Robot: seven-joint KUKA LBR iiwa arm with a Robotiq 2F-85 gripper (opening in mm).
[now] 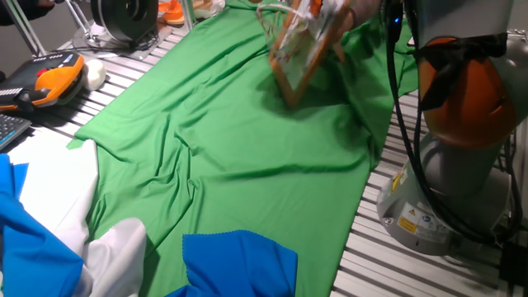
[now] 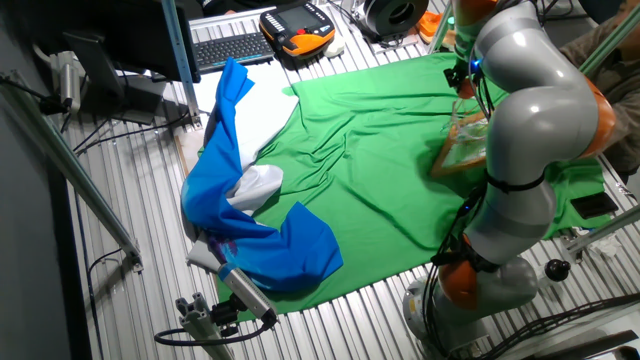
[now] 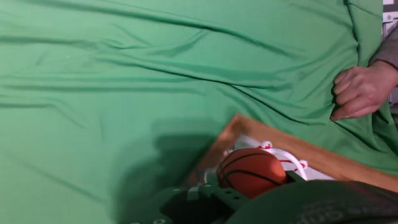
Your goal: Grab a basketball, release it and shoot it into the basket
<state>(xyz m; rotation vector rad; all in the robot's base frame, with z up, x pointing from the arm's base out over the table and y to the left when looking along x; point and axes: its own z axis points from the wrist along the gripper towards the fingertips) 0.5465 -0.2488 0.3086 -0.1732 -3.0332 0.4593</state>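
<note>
In the hand view the orange basketball (image 3: 252,171) with thin dark lines sits right at my gripper (image 3: 249,194), whose dark fingers cover its lower edge. The gripper looks shut on it. Just behind the ball is the basket (image 3: 287,157), with its white net, orange-white rim and wooden-framed backboard tilted over the green cloth. In one fixed view the backboard (image 1: 299,51) stands tilted at the top, blurred, with my hand out of view. In the other fixed view the backboard (image 2: 464,146) sits beside the arm, and the gripper is visible above the backboard.
A person's hand (image 3: 364,90) rests on the green cloth (image 1: 239,124) near the backboard. A blue and white cloth (image 1: 49,239) lies at the front. An orange-and-black device (image 1: 54,78) and a white ball (image 1: 96,74) sit at the left. The robot base (image 1: 454,165) stands at the right.
</note>
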